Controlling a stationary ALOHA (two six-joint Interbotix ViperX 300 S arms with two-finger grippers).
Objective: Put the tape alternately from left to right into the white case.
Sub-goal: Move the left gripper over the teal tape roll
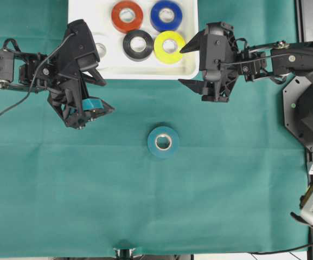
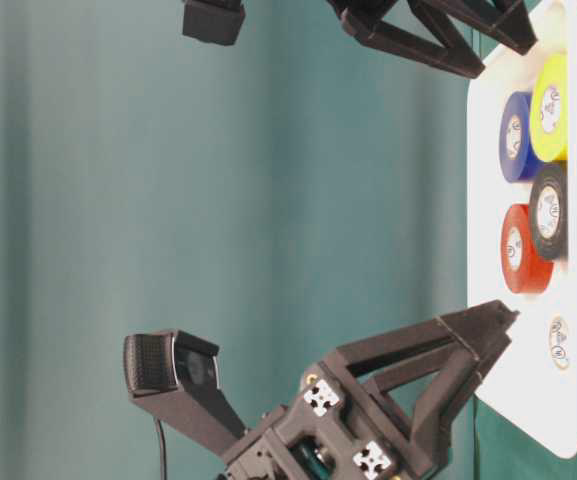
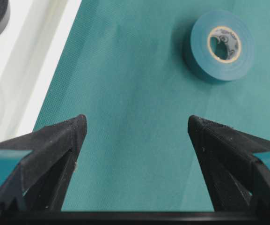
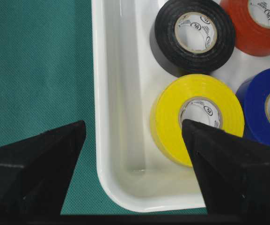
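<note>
The left gripper filled the bottom of its wrist view, jaws spread wide with nothing between them but green cloth. The teal roll lay flat in the upper right of that frame, well beyond the fingertips and a little right of the gap. In the overhead view the cloth covered the whole table, with a black mount at the right edge. The white case sat at top centre, holding the orange-red roll, blue roll, black roll, yellow roll and a white roll partly hidden by the left arm. The right gripper hung over the case's right corner, jaws wide and empty
</note>
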